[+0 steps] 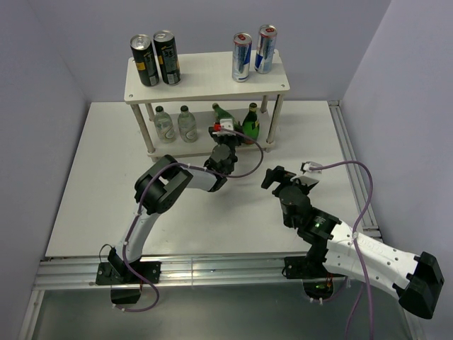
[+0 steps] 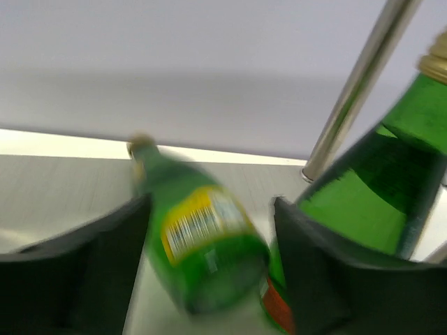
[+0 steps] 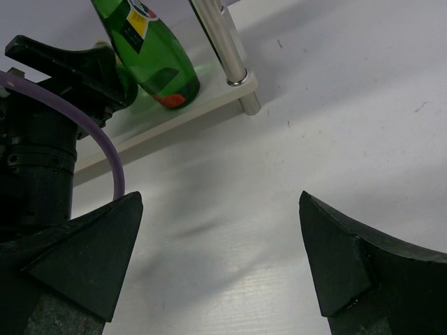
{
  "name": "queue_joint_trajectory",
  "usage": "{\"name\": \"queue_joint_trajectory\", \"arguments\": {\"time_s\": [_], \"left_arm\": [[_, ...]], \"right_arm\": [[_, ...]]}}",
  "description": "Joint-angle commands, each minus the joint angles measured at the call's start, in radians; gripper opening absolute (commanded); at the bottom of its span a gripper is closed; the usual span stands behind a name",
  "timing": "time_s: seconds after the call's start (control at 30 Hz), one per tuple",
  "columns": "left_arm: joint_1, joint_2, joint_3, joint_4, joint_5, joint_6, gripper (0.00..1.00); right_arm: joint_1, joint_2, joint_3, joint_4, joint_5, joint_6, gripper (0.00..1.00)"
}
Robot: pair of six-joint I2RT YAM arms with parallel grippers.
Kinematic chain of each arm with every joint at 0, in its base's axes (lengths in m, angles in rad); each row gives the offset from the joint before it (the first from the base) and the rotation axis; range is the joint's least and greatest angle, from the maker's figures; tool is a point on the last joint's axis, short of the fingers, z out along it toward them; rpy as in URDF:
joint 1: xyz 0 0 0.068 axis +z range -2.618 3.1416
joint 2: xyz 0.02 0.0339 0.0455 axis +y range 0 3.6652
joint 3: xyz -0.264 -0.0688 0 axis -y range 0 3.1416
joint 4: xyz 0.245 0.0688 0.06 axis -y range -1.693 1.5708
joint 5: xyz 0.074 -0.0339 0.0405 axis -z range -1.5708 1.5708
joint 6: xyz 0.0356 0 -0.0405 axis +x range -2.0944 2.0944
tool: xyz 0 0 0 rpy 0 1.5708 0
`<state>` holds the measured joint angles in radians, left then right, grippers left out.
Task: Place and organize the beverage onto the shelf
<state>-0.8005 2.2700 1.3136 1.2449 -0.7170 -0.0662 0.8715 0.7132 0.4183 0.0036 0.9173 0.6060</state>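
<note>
Jaws half-parted around a tilting green bottle (image 2: 202, 244), the left gripper (image 2: 211, 206) appears to be pairing it with its twin (image 2: 391, 181) on the lower shelf (image 1: 185, 146), while the right gripper (image 1: 291, 172) is idling nearby, wide open and empty.

Shelf (image 1: 207, 79) top holds four cans (image 1: 155, 60) (two black, two silver-blue); left gripper (image 1: 221, 136) beside lower green bottles (image 1: 251, 122).

Item tally: eight drinks, one shelf (image 1: 205, 79).
Cans 4: 2 black cans (image 1: 144, 61) (image 1: 167, 57), 2 silver-blue cans (image 1: 242, 57) (image 1: 265, 49). Bottles 4: 2 clear bottles (image 1: 163, 125) (image 1: 187, 123), 2 green bottles (image 1: 219, 111) (image 1: 251, 121). Shelf has 2 boards; 4 drinks per board.
</note>
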Motion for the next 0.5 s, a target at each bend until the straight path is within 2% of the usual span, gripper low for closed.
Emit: {"name": "queue_joint_trajectory", "arguments": {"time_s": [0.0,0.07,0.13,0.2,0.27,0.4,0.47], "left_arm": [[-0.016,-0.02,0.03,0.021,0.033,0.025,0.68],[-0.017,-0.02,0.044,-0.02,0.042,0.022,0.43],[-0.016,-0.023,0.062,-0.059,0.054,-0.007,0.33],[-0.002,-0.036,0.065,-0.131,0.086,-0.046,0.41],[0.014,-0.044,0.055,-0.151,0.087,-0.09,0.53],[0.023,-0.046,0.068,-0.206,0.079,-0.086,0.63],[0.026,-0.046,0.081,-0.238,0.086,-0.093,0.71]], "right_arm": [[-0.009,-0.017,-0.007,0.029,0.012,0.012,1.0],[-0.009,-0.02,-0.009,0.029,0.012,0.012,1.0],[-0.009,-0.026,-0.01,0.03,0.009,0.012,1.0],[-0.009,-0.029,-0.012,0.033,0.008,0.009,1.0],[-0.009,-0.031,-0.012,0.032,0.008,0.008,1.0],[-0.012,-0.035,-0.013,0.036,0.0,0.008,1.0],[-0.012,-0.034,-0.012,0.033,0.0,0.009,1.0]]}}
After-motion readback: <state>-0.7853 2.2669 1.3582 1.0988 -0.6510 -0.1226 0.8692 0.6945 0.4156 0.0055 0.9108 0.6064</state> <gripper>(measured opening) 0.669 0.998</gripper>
